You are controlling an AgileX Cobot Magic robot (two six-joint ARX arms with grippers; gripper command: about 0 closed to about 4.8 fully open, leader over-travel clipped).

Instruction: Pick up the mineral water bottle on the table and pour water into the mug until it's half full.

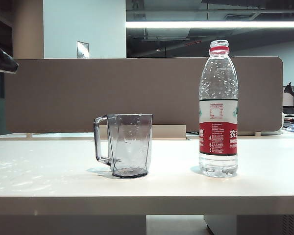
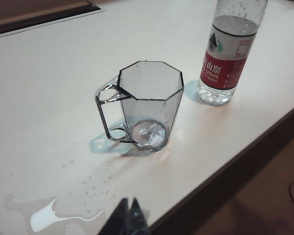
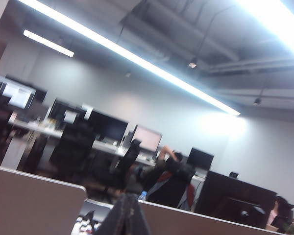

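Observation:
The mug stands upright near the middle of the table, its handle pointing left. The mineral water bottle stands upright to its right, a hand's width away, with no cap on its neck. In the left wrist view my left gripper is shut and empty. It hovers over the table's front edge, short of the mug, with the bottle further off. My right gripper is shut and empty. It points up over the partition into the office, and neither mug nor bottle shows in its view.
A puddle of spilled water and scattered drops lie on the table between my left gripper and the mug. The brown partition panel runs along the table's back. A dark shape juts in at the exterior view's upper left edge.

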